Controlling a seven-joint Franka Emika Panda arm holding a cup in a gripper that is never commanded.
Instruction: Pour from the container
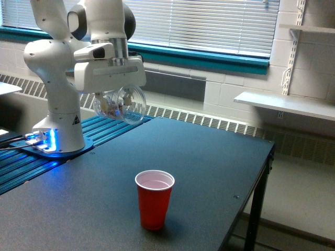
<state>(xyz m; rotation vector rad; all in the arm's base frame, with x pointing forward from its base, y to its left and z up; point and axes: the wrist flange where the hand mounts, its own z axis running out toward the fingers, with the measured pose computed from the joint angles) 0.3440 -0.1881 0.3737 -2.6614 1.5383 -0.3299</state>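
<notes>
The gripper (116, 97) hung below the arm's white wrist, with the container (121, 104) beneath it, well above the worktop (209, 157) and off to the exterior view's left of the red cup (154, 198). The fingers were hidden behind the clear wall and the wrist housing, so I could not tell how they were set, though the container sat right under them and looked carried. It appeared tilted, with some small pale contents showing through its side; which way its mouth faced was not clear.

The cup stood upright on the worktop, open and seemingly empty, well apart from the container.

The step in hand seemed to be lowering the container and moving it to the exterior view's left. Done well, any pour into the cup would mean keeping the mouth high until it sat above the cup's rim, then lowering close before tipping, so nothing fell short onto the worktop. A slow, steady tilt would suit, since the cup was light and only 1 knock or a heavy drop could topple it.
</notes>
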